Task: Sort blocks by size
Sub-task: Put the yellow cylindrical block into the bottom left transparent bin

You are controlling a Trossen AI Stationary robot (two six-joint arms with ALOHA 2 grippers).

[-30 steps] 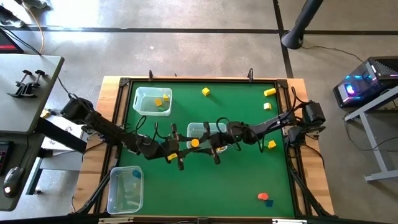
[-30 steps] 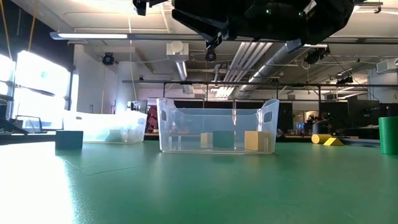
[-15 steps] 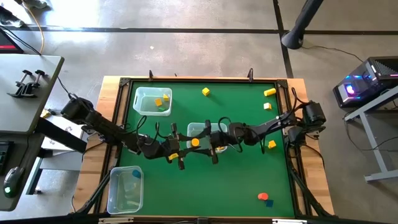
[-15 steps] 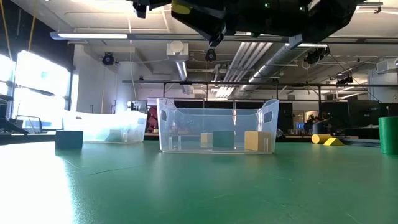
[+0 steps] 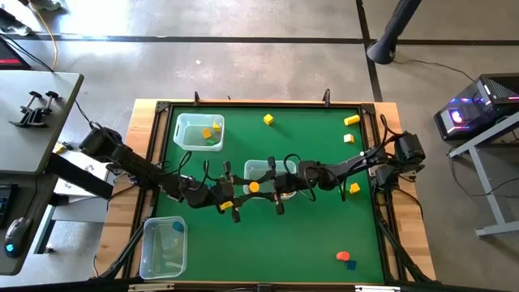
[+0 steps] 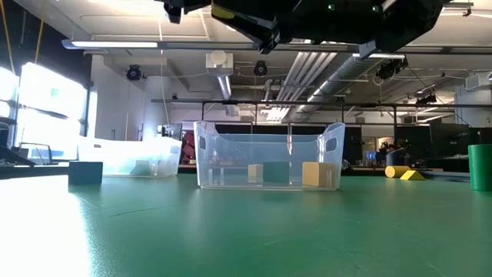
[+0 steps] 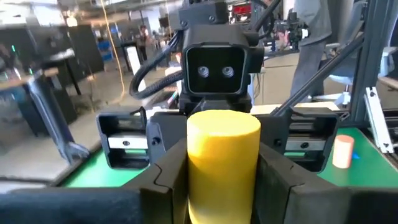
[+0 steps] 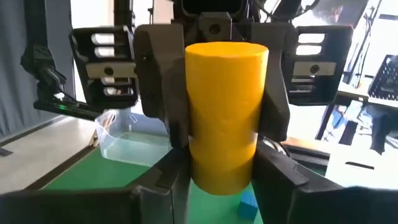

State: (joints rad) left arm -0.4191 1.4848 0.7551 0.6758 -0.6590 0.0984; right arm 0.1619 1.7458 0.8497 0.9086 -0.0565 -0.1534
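A yellow cylinder (image 5: pixel 254 186) stands upright in the air over the near rim of the middle clear bin (image 5: pixel 268 172). My left gripper (image 5: pixel 246 190) comes at it from the table's left and my right gripper (image 5: pixel 263 188) from the right. Both are shut on it and face each other. Loose blocks lie on the green mat: yellow ones (image 5: pixel 268 119) (image 5: pixel 351 120) (image 5: pixel 354 188) at the far and right sides, an orange one (image 5: pixel 343 256) and a blue one (image 5: pixel 351 264) near the front right. My left gripper pinches the cylinder's curved side (image 7: pixel 194 177) between its two fingers, which lie level and come from the table's left. The cylinder stands upright, lifted clear. In the right wrist view these fingers (image 8: pixel 163 93) sit on its upper part. My right gripper pinches the same cylinder's curved side (image 8: pixel 200 171) between its two fingers, lower down than the left's. Its fingers lie level and come from the table's right. The cylinder stays upright and clear of the bin and mat.
A clear bin (image 5: pixel 199 131) with yellow blocks stands at the far left, another (image 5: pixel 163 246) with a blue block at the near left. The middle bin (image 6: pixel 269 158) holds a yellow block (image 6: pixel 311 174) and a green block (image 6: pixel 274 172). A yellow patch shows on the left arm.
Both arms have kept their place over the middle bin. In the low view a strip of yellow under the grippers has come into sight at the picture's top edge, where none showed a second ago.
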